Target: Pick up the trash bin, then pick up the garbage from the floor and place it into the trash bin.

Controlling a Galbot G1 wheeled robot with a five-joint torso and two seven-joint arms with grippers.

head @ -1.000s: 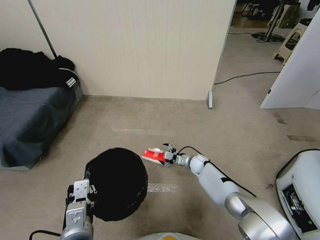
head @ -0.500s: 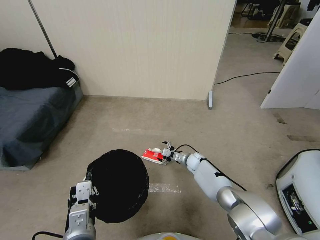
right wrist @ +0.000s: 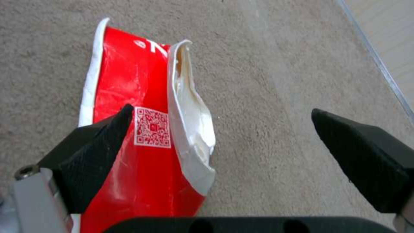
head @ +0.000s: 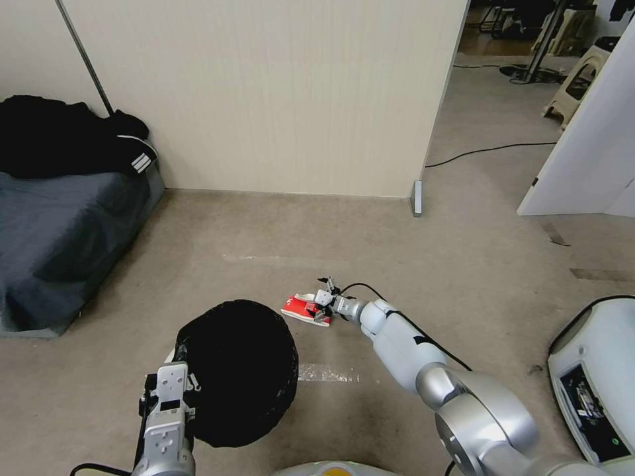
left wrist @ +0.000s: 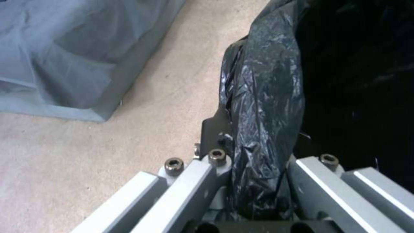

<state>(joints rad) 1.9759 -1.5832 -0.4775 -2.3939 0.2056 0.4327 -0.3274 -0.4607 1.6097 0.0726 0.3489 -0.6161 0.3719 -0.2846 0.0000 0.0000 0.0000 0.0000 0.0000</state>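
the trash bin [head: 235, 370] is pinched at its rim by the left gripper [left wrist: 258, 181]; the right gripper [right wrist: 220, 129] is spread over the red-white packet [right wrist: 129, 136]

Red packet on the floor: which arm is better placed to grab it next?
The right. Its gripper is open right over the red packet, while the left gripper is shut on the trash bin rim.
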